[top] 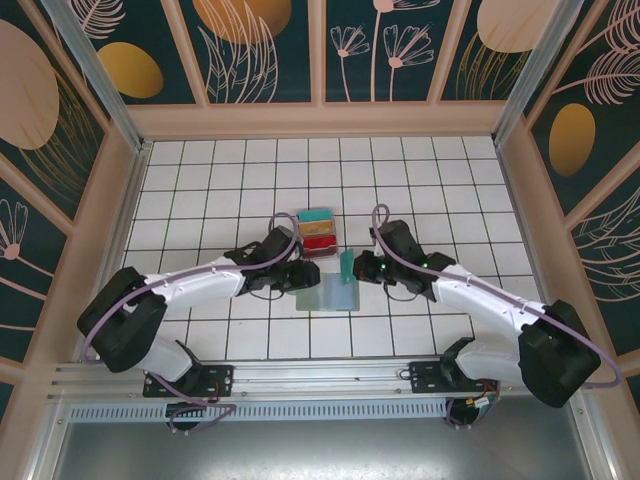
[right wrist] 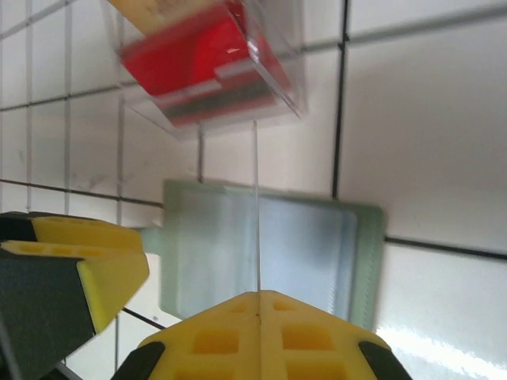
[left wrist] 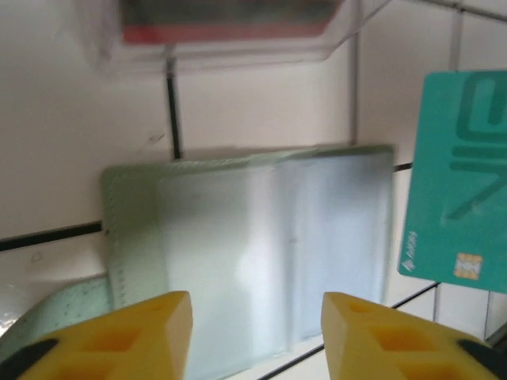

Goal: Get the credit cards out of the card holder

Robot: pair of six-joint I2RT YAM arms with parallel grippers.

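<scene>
Teal credit card (left wrist: 463,178) pinched in right hand (right wrist: 257,305).

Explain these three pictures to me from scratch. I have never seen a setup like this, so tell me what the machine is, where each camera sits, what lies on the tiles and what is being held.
These are two robot arms bolted at the near edge of a tiled table. The overhead view looks down from above and behind them; the other two views come from cameras on each wrist, so the yellow shapes at the bottom edge are that arm's own fingers.

On the tiles lies an open grey-green card holder, and beyond it a clear tray stacked with teal, tan and red items.

The right gripper is shut on a teal card, holding it upright above the card holder; its own camera sees that card edge-on as a thin line. The left gripper hovers open over the card holder, holding nothing.
</scene>
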